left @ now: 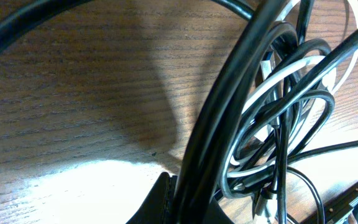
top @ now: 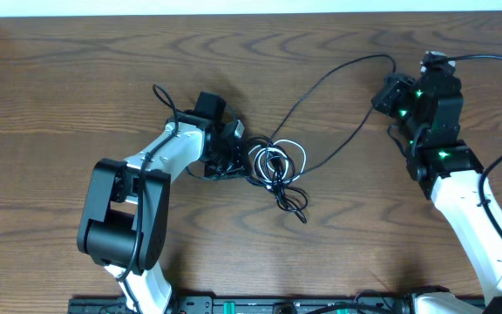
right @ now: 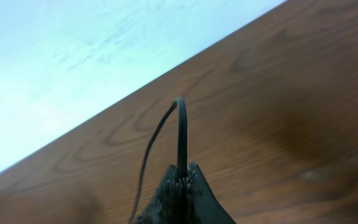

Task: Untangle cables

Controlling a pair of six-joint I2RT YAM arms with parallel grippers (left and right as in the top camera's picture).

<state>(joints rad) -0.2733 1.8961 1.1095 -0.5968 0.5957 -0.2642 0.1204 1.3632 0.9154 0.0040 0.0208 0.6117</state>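
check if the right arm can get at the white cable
probably not yet: the right pincer is shut on a black cable away from the tangle, where the white cable loops through black cords by the left pincer.

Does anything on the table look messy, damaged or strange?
Only the cables stand out: black ones and a white one are knotted in one heap at the left gripper. One black cable arcs to the right gripper. No damage visible.

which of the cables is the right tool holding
The long black cable, pinched in the right tool and arcing away from the tangle. The white cable and the other black ones lie bunched in that tangle, gripped by the left tool.
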